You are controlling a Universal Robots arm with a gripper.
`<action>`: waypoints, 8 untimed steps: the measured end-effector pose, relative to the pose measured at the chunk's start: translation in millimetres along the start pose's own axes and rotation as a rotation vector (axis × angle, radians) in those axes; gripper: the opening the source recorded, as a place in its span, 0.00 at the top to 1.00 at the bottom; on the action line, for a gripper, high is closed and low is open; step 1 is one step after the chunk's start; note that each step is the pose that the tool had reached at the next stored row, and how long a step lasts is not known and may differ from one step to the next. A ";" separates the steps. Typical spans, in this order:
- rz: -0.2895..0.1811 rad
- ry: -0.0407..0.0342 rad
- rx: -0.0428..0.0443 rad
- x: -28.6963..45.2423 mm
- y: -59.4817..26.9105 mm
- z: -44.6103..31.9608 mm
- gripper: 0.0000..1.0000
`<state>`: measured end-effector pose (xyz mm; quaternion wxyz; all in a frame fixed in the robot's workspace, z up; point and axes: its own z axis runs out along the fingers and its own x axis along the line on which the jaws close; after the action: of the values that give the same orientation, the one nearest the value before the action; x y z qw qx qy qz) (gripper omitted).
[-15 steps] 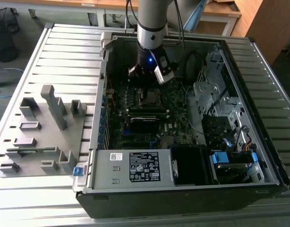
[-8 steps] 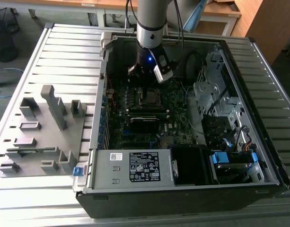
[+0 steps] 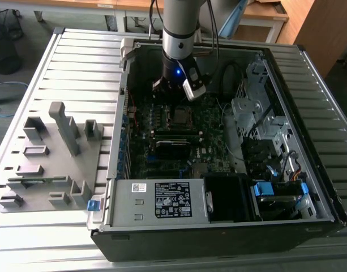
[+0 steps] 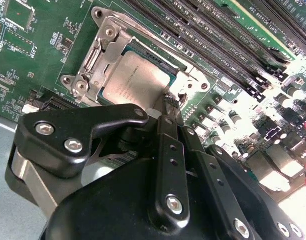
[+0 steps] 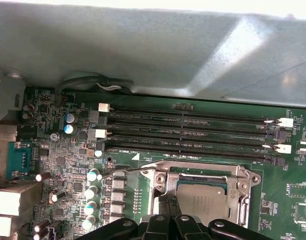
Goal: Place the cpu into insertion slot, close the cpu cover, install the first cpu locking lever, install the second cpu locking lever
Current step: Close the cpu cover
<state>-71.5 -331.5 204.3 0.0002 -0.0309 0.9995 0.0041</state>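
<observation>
- The cpu (image 4: 135, 82) lies flat in its socket on the green motherboard (image 4: 38, 50), dull metal top facing up. It is square, with no long axis, and its edges run parallel to the memory slots (image 5: 192, 132).
- The cpu cover (image 4: 99, 56) lies down over it, its window framing the chip.
- A thin wire locking lever (image 5: 124, 171) juts sideways from the socket's corner.
- The claw (image 4: 170, 102) is clenched, its tips at the socket's corner; whether it pinches anything, I cannot tell.
- The open computer case (image 3: 309, 113) rests on a slatted metal tabletop (image 3: 82, 68) beside a grey fixture (image 3: 60, 141).
- Wooden desks (image 3: 264, 11) stand behind.
</observation>
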 end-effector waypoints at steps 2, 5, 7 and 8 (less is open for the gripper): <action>0.000 -0.0001 0.0000 0.1 0.0 0.4 0.90; 0.000 0.0000 0.0000 0.1 0.0 0.5 0.90; 0.000 -0.0001 -0.0001 0.1 0.0 0.6 0.90; 0.000 -0.0001 -0.0001 0.1 0.0 0.6 0.90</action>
<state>-71.6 -331.4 203.7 0.0002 -0.0309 0.9995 0.0042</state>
